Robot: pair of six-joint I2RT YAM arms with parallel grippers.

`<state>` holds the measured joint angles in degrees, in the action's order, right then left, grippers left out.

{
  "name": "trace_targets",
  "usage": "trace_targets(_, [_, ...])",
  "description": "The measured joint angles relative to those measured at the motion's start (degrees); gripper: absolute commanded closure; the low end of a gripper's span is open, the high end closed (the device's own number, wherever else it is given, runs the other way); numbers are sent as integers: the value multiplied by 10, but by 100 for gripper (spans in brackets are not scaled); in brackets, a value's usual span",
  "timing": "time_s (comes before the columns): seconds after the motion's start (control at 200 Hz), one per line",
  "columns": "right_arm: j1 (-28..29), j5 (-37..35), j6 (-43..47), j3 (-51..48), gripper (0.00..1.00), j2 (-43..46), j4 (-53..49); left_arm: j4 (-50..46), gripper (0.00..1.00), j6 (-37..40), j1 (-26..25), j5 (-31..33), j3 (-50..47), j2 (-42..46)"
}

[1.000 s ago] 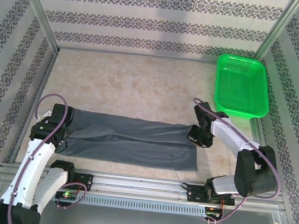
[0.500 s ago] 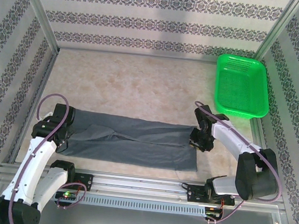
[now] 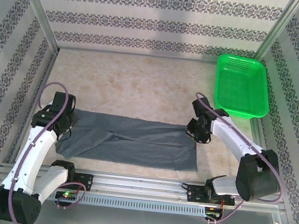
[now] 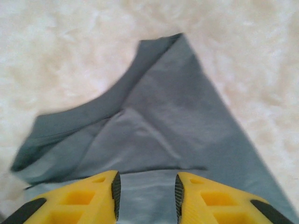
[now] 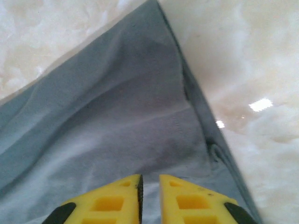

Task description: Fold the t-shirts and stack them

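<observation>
T-shirt (image 3: 135,143) lies flat on the table (image 3: 142,84) as a long narrow band, well apart from the green basket (image 3: 241,90), on the side of it nearer the arm bases, with the hem end closest to the basket and the collar end farthest from it. We see the left gripper (image 4: 145,179) released over the collar end, its fingers apart with bare cloth between them. The right gripper (image 5: 150,179) hovers over the hem corner nearest the basket, its fingers almost together with a thin slit and no cloth in it; whether that counts as clenched or released we cannot tell. We judge the next fold to be crosswise, so we should pinch every layer at an end, lift low, and carry it across with the long edges lined up, smoothing the loose sleeve flap first.
</observation>
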<state>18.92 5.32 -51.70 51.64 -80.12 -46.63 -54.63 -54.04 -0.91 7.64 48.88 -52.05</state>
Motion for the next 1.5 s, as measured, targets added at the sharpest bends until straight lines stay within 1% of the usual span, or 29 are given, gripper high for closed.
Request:
trace_targets(0.13, [12,18,-48,0,87,-43,26,84,80,-1,0,-68,12,-89])
trace_targets(0.195, [14,24,-66,0,85,-67,39,135,81,-7,0,-108,12,-159])
trace_targets(0.305, [13,25,-84,8,81,-124,48,197,83,-18,0,-153,9,-261])
trace_targets(0.465, [-1,28,-95,47,77,-180,34,219,85,-20,6,-182,8,-357])
trace_targets(0.57, [-16,31,-94,87,74,-215,13,225,84,-19,30,-195,3,-389])
trace_targets(0.699, [-31,33,-81,170,72,-279,-20,231,83,-11,62,-232,16,-413])
trace_targets(0.834, [-49,40,-62,290,70,-362,-49,258,82,18,78,-271,92,-485])
trace_targets(0.964, [-76,57,-29,436,65,-452,-65,296,75,52,82,-282,174,-552])
trace_targets(1.039, [-89,68,8,517,58,-495,-60,305,69,71,82,-285,203,-566])
trace_targets(1.094, [-94,70,43,555,54,-515,-47,311,65,85,82,-287,212,-562])
trace_targets(1.209, [-96,94,110,567,48,-506,-26,318,54,127,82,-299,206,-526])
trace_targets(1.234, [-94,100,124,565,48,-501,-23,321,53,135,82,-303,202,-515])
trace_targets(1.344, [-74,129,162,512,47,-442,2,334,53,177,82,-340,188,-483])
trace_targets(1.434, [-48,155,170,441,46,-372,29,346,53,208,78,-367,187,-491])
trace_targets(1.504, [-28,176,163,382,46,-314,55,346,54,232,72,-373,187,-504])
